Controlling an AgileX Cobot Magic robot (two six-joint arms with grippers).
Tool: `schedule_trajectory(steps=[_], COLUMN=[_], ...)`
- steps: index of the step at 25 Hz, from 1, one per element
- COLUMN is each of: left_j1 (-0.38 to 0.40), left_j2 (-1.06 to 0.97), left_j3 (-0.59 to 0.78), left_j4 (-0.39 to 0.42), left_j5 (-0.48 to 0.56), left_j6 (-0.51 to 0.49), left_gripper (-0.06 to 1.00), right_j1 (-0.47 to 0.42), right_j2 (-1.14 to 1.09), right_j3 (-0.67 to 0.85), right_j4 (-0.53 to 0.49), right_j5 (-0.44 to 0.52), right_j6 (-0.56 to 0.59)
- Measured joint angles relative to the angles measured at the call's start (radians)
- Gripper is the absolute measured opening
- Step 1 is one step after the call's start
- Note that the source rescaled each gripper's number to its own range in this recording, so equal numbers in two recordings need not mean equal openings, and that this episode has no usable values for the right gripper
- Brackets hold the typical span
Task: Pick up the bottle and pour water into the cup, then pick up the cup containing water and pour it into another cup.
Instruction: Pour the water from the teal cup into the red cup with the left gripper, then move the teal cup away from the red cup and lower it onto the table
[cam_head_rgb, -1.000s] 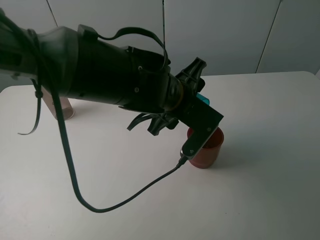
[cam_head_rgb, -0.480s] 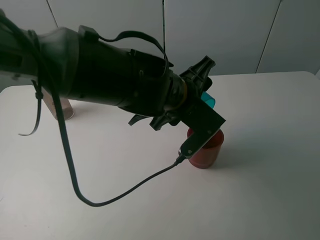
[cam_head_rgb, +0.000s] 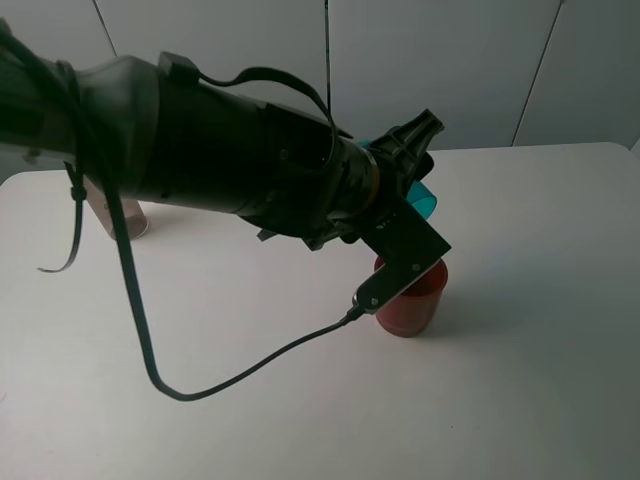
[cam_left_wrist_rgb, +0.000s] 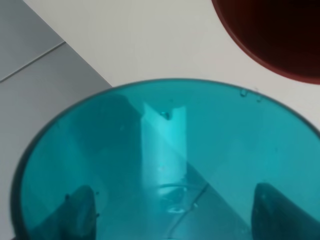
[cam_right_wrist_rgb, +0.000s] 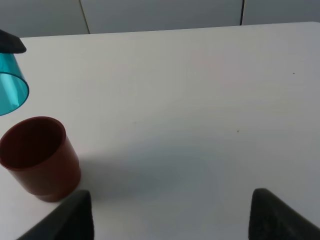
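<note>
The second pour is in hand: the left gripper (cam_head_rgb: 415, 170), fingers clamped on the small translucent teal-blue plastic tumbler (cam_head_rgb: 425, 198), holds it tipped above the squat translucent red-brown cup (cam_head_rgb: 410, 295) on the white worktop (cam_head_rgb: 540, 300). Next, I judge, it must tilt back upright, away from that rim. The left wrist view shows droplets inside the tumbler; the right wrist view shows the idle right gripper (cam_right_wrist_rgb: 170, 220) with its fingers parted.

Lab bench: bare white table (cam_head_rgb: 560, 300), panelled wall (cam_head_rgb: 450, 60).
</note>
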Motion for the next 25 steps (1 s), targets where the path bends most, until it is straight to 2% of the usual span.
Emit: schedule_trajectory(steps=[5,10,19,25], left_j1=[0.000,0.000,0.000,0.039], left_j2=[0.000,0.000,0.000,0.000], left_j3=[0.000,0.000,0.000,0.000], left_j4=[0.006,0.008,0.011,0.012], left_j5=[-0.002,-0.002,0.004,-0.080], left_j6=[-0.034,-0.167,-0.626,-1.001], left_gripper=[0.01,0.01,0.01,0.01], right_j1=[0.000,0.000,0.000,0.000], right_j2=[0.000,0.000,0.000,0.000], right_j3=[0.000,0.000,0.000,0.000], right_j4=[0.000,0.000,0.000,0.000], right_j5=[0.000,0.000,0.000,0.000], right_j6=[0.000,0.000,0.007,0.000])
